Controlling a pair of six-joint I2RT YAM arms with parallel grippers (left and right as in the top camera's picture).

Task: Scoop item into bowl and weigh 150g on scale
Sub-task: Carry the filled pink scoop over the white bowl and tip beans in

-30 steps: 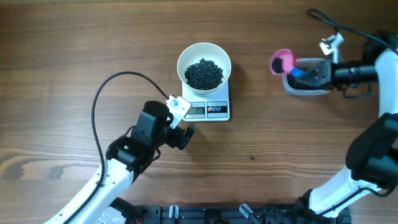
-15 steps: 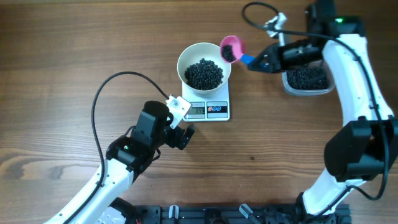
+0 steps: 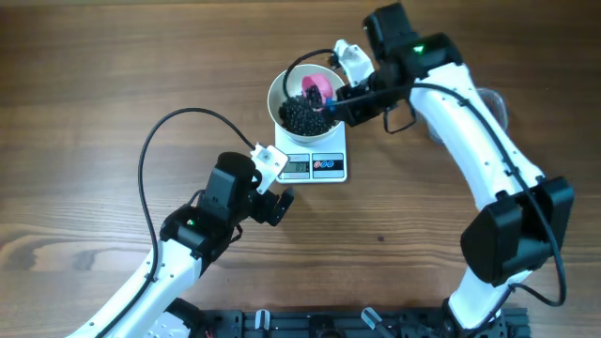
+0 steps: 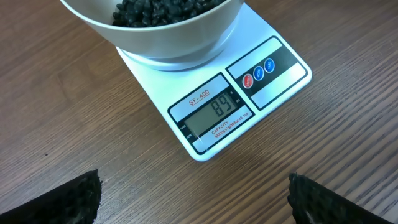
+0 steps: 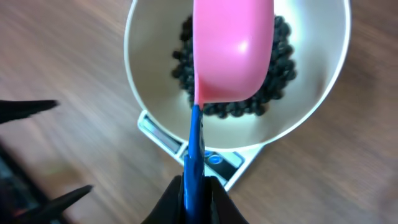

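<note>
The scale [image 4: 214, 118] reads 89 and is labelled SF-400

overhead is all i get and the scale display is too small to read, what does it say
Observer: The left wrist view shows the scale with its display reading 89, and the bowl sitting on it.
Operator: is the scoop tipped out
Observer: In the right wrist view the pink scoop hangs over the beans with its rounded outside toward the camera; its mouth is hidden.
Operator: grip on the handle ok
Observer: The right gripper is shut on the blue handle, which sits edge-on between the fingers.
</note>
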